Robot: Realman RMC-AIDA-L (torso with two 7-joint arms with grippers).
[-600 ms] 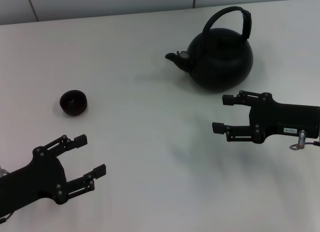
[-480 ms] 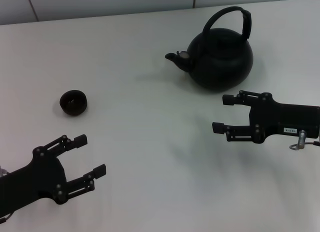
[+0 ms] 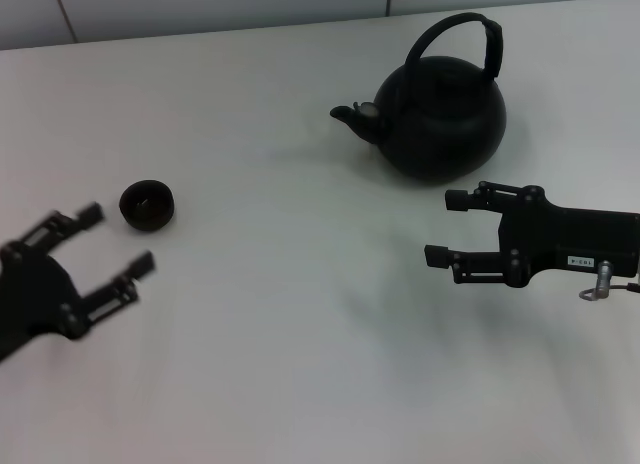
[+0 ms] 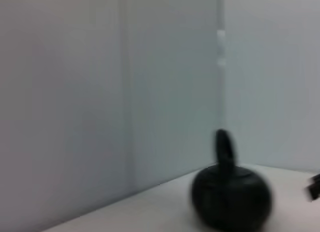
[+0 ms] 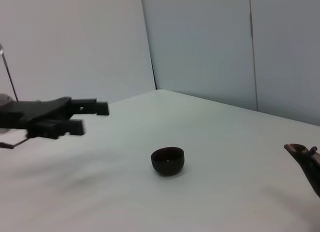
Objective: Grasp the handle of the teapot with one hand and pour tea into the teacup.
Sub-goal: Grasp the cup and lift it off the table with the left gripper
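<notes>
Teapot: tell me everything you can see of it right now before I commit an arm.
The teapot is a round, matte black pot standing upright on the white table, toward the far right. Its short spout points toward the robot's left, with a small metallic knob beside it. The arched black handle stands up over the top, thicker on one side. Nothing touches it; the right gripper is open just in front of it.

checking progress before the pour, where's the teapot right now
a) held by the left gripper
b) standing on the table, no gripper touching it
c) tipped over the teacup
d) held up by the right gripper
b: the teapot stands upright on the table, with the open right gripper just short of it and the open left gripper near the teacup.
</notes>
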